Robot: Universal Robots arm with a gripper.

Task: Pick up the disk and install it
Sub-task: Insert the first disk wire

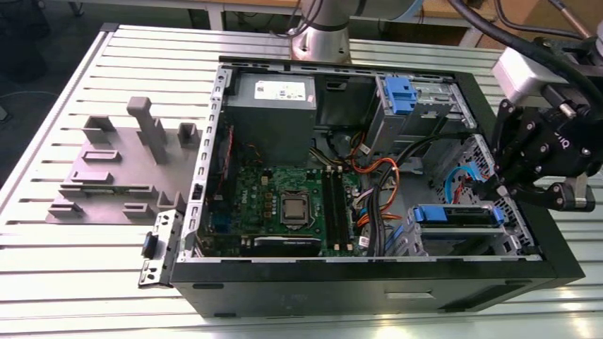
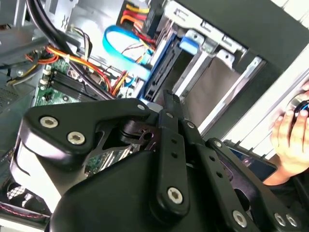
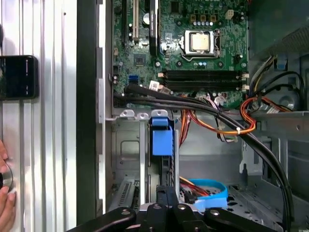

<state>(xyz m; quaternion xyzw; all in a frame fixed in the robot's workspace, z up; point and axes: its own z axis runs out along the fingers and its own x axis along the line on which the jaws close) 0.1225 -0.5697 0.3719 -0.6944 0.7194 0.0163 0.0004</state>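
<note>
The disk [image 1: 457,215] stands on edge in the grey drive cage [image 1: 411,239] at the near right corner of the open computer case [image 1: 377,296]; I see mostly its blue frame. My black gripper [image 1: 496,189] hangs just above the disk's end nearest the case's right wall. In the first wrist view, the gripper [image 3: 167,193] is shut, fingers together, in line with the disk's blue end [image 3: 161,137]. In the second wrist view, the gripper [image 2: 170,104] points at the blue rail of the disk [image 2: 161,67]. Whether the fingertips touch the disk I cannot tell.
Orange, blue and black cables [image 1: 382,191] run between the motherboard [image 1: 282,205] and the cage. A second cage with a blue tab [image 1: 400,92] sits at the case's far side. A grey fixture [image 1: 123,169] stands on the slatted table. A person's hand [image 2: 289,140] and a phone [image 3: 19,77] lie beside the case.
</note>
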